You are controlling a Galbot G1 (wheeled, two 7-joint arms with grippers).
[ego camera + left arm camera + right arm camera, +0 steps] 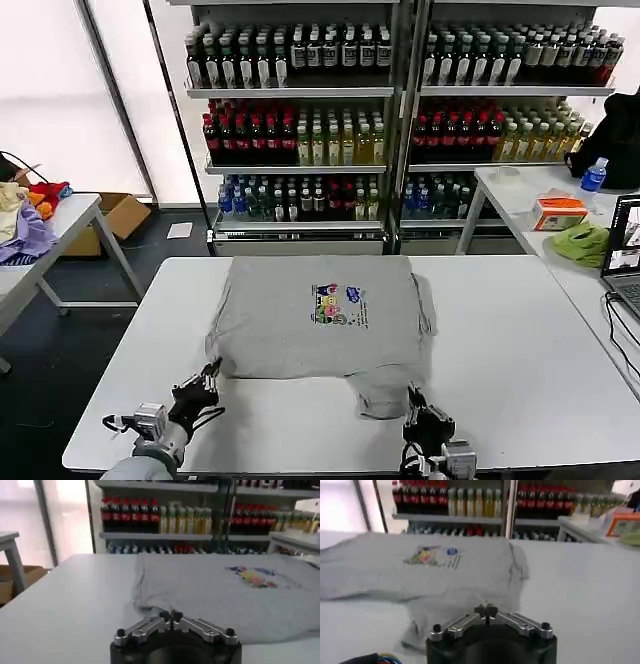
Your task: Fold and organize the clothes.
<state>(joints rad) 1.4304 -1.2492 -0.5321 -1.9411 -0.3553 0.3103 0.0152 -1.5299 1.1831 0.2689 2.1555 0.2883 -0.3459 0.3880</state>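
A light grey shirt (pixel 320 315) with a small multicolour chest print (pixel 338 303) lies partly folded on the white table (pixel 520 350). One grey flap (pixel 385 395) sticks out over its near edge. My left gripper (pixel 207 378) sits low at the shirt's near left corner; in the left wrist view the gripper (pixel 170 615) is shut on the shirt's edge. My right gripper (pixel 413 402) is beside the flap's right edge. In the right wrist view that gripper (pixel 485 610) is shut over the flap (pixel 435 615), and its cloth is pinched between the tips.
Shelves of bottles (pixel 300 130) stand behind the table. A side table at the left holds lavender, yellow and red garments (pixel 25 225), with a cardboard box (pixel 115 215) beyond. The right-hand table carries a lime-green cloth (pixel 580 243), an orange box (pixel 558 212) and a laptop (pixel 625 250).
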